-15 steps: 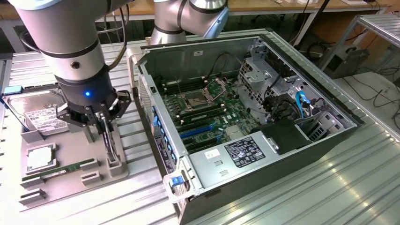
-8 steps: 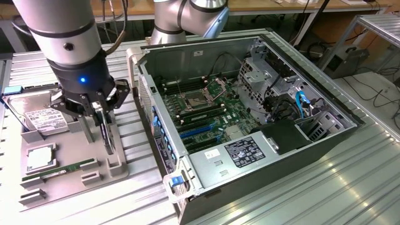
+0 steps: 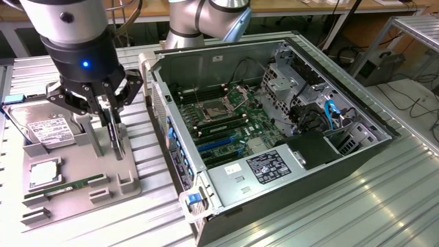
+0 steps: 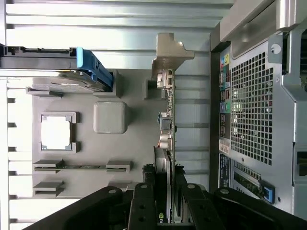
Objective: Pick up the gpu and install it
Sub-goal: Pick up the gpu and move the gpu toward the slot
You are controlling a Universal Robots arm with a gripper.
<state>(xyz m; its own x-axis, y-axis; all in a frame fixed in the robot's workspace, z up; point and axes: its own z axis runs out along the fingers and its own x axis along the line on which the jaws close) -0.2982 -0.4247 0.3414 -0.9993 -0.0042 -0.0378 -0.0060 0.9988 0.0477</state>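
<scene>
Gpu (image 3: pixel 118 144), upright above grey holder tray (image 3: pixel 72 159) beside open computer case (image 3: pixel 274 216), top hidden by gripper (image 3: pixel 112 123) straddling it; it is clamped.

Gpu (image 3: pixel 118 141) held in gripper above tray (image 3: pixel 75 194); computer case (image 3: pixel 199 67) to exterior view's right.

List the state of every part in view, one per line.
gpu: upright in the gripper, not yet in the case.
gripper: closed on the gpu's top edge.
PC case: on its side, panel off, interior open.
hard drive: on edge in the holder.
memory stick: seated in holder slots.
</scene>
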